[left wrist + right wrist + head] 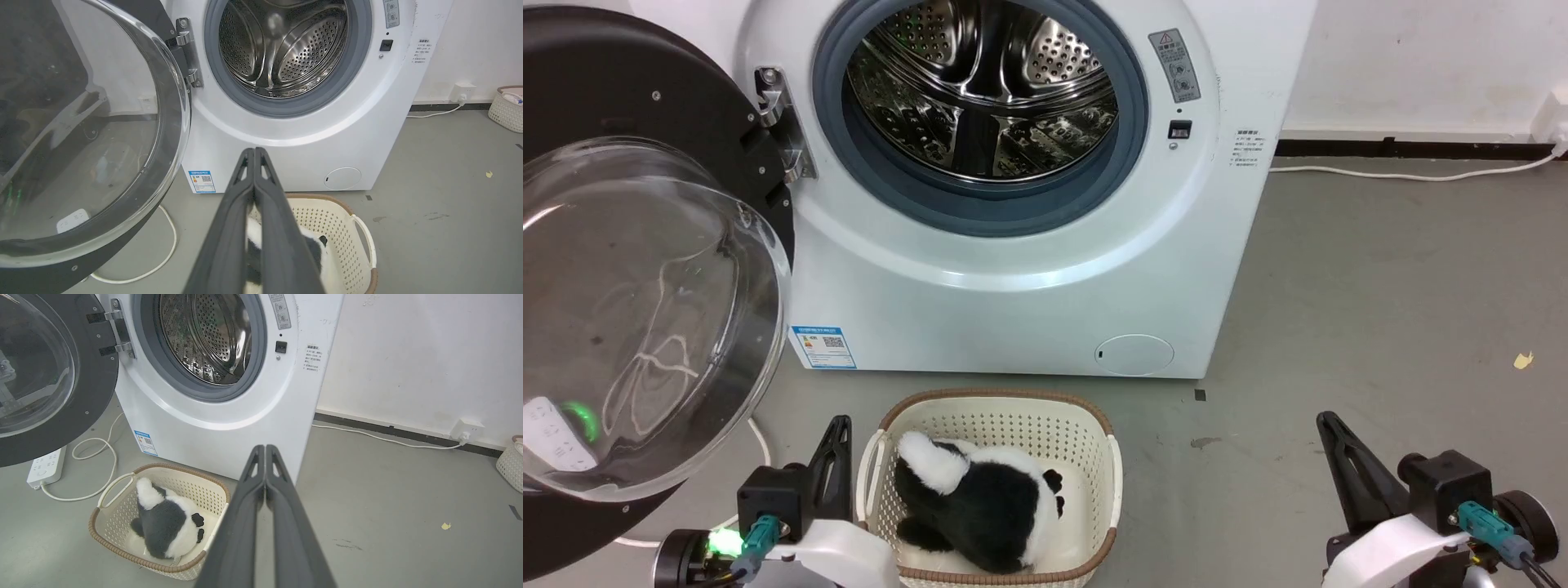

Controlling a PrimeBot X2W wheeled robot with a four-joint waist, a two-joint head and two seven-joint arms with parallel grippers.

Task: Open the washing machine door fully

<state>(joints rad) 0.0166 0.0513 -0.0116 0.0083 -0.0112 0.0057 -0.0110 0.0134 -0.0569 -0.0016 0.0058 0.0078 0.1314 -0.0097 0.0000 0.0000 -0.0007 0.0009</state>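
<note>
Item: washing machine door (645, 269), swung wide, lying up-left of left tool (840, 425), the nearer; right tool (1330, 425) farther; both closed, empty.

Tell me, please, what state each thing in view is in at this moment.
washing machine door, swung wide open to the left.
drum, exposed and empty.
basket, upright, holding a plush toy.
plush toy, lying inside the basket.
left tool, shut, holding nothing.
right tool, shut, holding nothing.
</note>
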